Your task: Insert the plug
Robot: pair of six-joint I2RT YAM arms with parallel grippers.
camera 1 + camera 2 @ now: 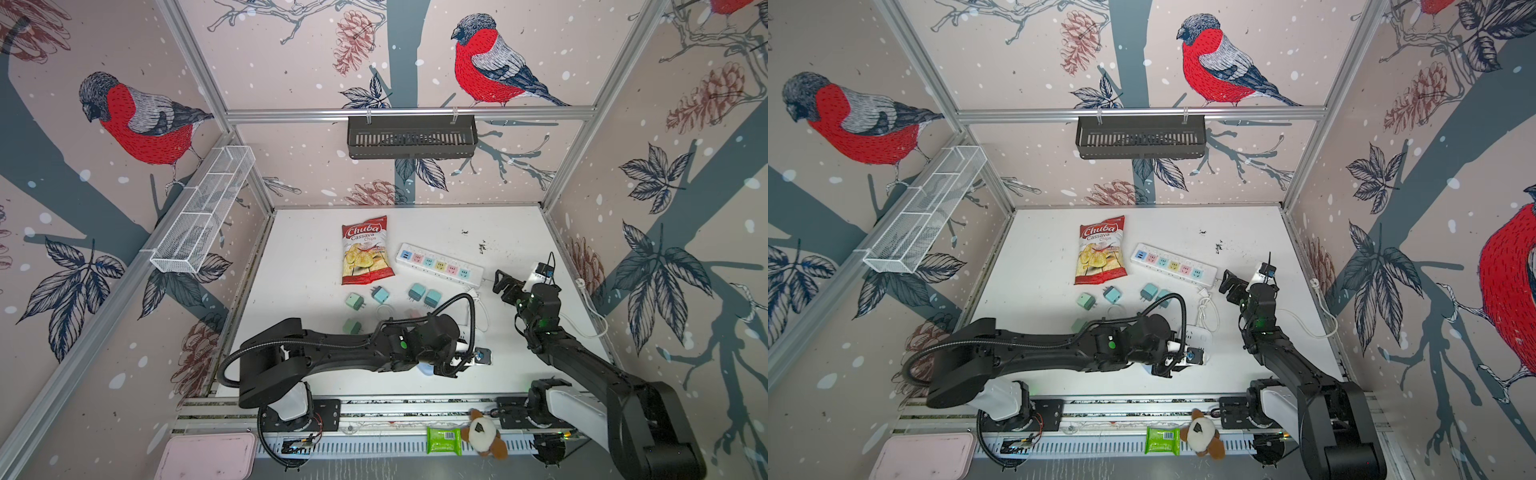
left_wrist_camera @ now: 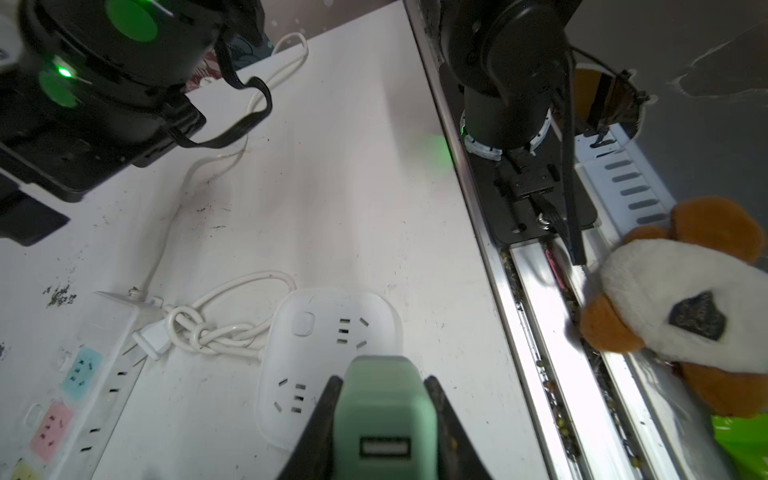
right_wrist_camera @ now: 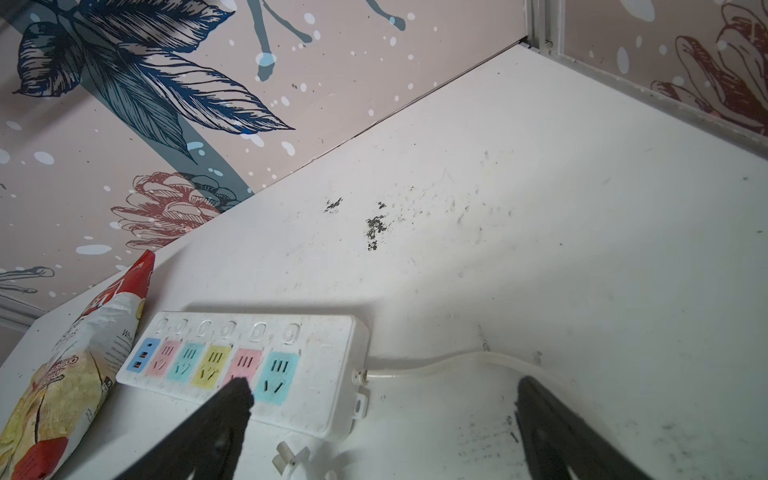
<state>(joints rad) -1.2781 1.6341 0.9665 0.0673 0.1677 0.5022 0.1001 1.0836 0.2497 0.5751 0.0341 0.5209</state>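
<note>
Left claw [image 2: 382,384] pinched the green plug [image 2: 384,415], held over one end of the rounded white socket block [image 2: 328,328]; prongs hidden. Right claw [image 3: 384,388] stood spread wide, empty, above the cord end of the coloured power strip [image 3: 324,365].

Green plug [image 2: 382,411] prongs hidden behind its body, white socket block [image 1: 1198,334] partly under left arm [image 1: 1038,353]

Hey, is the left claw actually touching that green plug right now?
Touching. The left wrist view shows the left claw shut on the green plug, both fingers pressed against its sides.
</note>
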